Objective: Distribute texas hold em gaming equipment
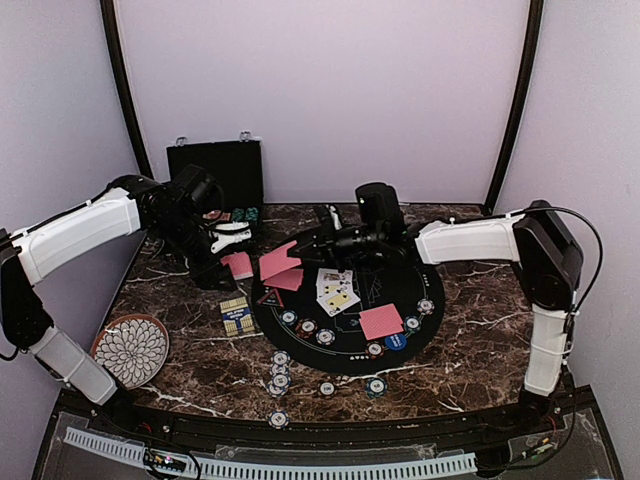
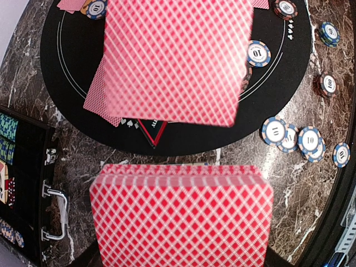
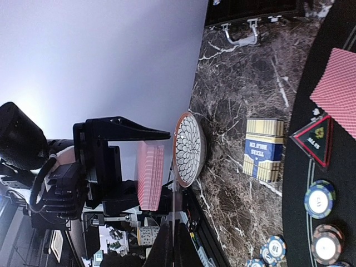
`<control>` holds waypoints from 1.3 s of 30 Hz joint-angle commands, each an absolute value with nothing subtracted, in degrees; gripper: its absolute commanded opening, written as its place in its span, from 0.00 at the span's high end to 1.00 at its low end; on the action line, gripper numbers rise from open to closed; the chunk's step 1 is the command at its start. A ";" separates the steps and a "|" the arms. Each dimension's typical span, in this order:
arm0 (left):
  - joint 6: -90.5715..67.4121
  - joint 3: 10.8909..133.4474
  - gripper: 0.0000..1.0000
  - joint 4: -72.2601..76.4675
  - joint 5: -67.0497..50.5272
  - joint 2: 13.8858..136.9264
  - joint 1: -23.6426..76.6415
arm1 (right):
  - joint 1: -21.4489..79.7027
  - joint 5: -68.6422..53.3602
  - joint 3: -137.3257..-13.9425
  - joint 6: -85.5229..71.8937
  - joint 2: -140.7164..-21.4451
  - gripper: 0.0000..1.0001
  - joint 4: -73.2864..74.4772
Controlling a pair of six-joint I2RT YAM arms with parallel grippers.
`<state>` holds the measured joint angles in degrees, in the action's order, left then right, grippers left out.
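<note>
My left gripper (image 1: 226, 252) is shut on a deck of red-backed playing cards (image 2: 181, 214), held over the marble left of the black mat (image 1: 420, 275). The deck fills the bottom of the left wrist view and hides the fingers. My right gripper (image 3: 175, 240) is shut on a single red-backed card (image 1: 277, 260), held above the mat's left edge close to the deck. That card shows only edge-on in the right wrist view. On the mat lie another red-backed card (image 1: 287, 281), face-up cards (image 1: 336, 290), one more red-backed card (image 1: 381, 321), a blue button (image 1: 394, 341) and the triangle marker (image 1: 270, 297). Poker chips (image 1: 280, 370) lie along the mat's near rim.
A blue-and-yellow card box (image 1: 236, 315) lies left of the mat. The flower-patterned plate (image 1: 131, 350) sits at the near left corner. The black case (image 1: 215, 170) stands open at the back left with chips inside. The two arms are close together over the mat's left side.
</note>
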<state>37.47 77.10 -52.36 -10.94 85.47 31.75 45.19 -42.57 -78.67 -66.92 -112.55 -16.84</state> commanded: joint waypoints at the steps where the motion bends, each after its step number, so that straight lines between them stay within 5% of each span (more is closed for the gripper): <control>1: 38.21 76.73 1.00 -52.28 -10.82 82.88 31.63 | 42.00 -44.58 -74.34 -66.95 -108.20 1.00 -20.44; 19: 38.10 77.72 1.00 -53.09 -10.72 83.41 31.64 | 21.62 -42.07 -64.05 -47.02 -104.99 1.00 -2.41; 39: 38.58 76.92 1.00 -53.46 -10.29 82.37 31.64 | 17.14 -37.97 -70.20 -39.85 -116.62 1.00 2.34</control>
<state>37.95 77.10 -52.42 -10.02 85.32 31.75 17.89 -38.70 -67.70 -41.89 -115.13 2.15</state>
